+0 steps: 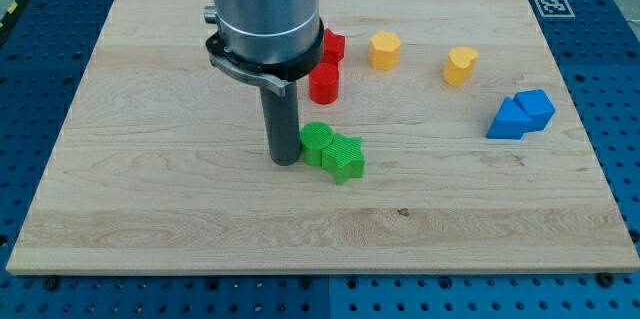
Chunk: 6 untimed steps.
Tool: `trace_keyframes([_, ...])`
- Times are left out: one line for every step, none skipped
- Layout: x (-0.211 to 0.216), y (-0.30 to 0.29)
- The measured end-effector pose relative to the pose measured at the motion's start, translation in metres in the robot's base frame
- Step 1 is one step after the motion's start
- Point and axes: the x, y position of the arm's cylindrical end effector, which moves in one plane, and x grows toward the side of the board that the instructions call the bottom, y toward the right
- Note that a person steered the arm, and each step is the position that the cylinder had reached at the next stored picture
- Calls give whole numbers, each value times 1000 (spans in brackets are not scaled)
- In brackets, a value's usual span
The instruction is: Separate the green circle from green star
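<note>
While my tip (285,162) touches the green circle (316,143), itself touching the green star (343,156), both look light, rigid; no fingers fitted.

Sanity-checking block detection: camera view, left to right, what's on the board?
My tip → green circle → green star → yellow hexagon → yellow heart → blue blocks. Red blocks omitted: partly hidden behind the arm.

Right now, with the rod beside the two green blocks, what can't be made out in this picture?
- Camera view: whether my tip touches the green circle; the rod covers the circle's left edge.
- Red block behind the arm: mostly hidden, shape unclear.
- Any gap between green circle and green star: they overlap from this angle.
- Arm above its grey collar: cut off by the view's top.
</note>
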Motion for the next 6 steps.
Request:
trace_keyframes([-1, 21])
trace_keyframes([-3, 39])
trace_keyframes([-3, 36])
trace_keyframes([20, 36])
trace_keyframes([30, 45])
trace_keyframes([30, 77])
